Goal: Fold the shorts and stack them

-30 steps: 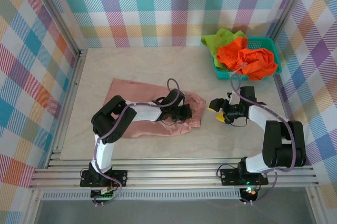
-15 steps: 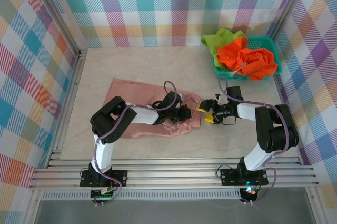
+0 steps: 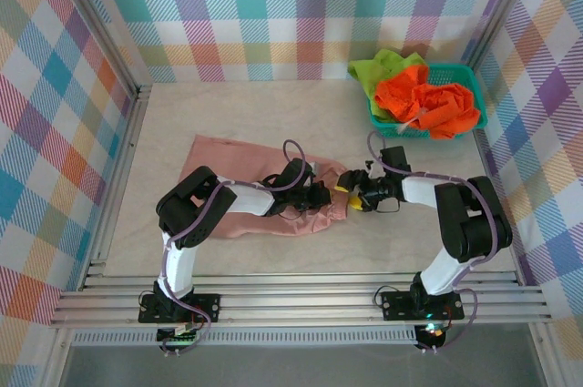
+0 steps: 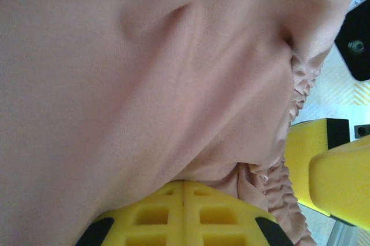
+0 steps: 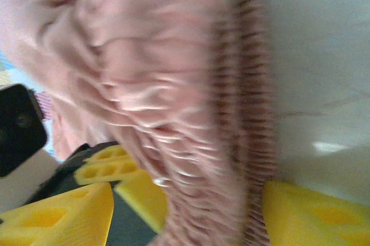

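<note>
Table [image 3: 237, 114]: pink shorts [image 3: 219, 155]; basket [image 3: 453, 67] holds orange shorts [image 3: 428, 105], green shorts [image 3: 378, 70].

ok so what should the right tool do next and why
Probably close the right tool on the gathered waistband. Its open fingers sit either side of that edge of the pink shorts, and the left tool is pinching the fabric just beside it.

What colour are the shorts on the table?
The shorts are dusty pink, clearest in the top view.

Bright even light, blurry wrist close-ups
</note>
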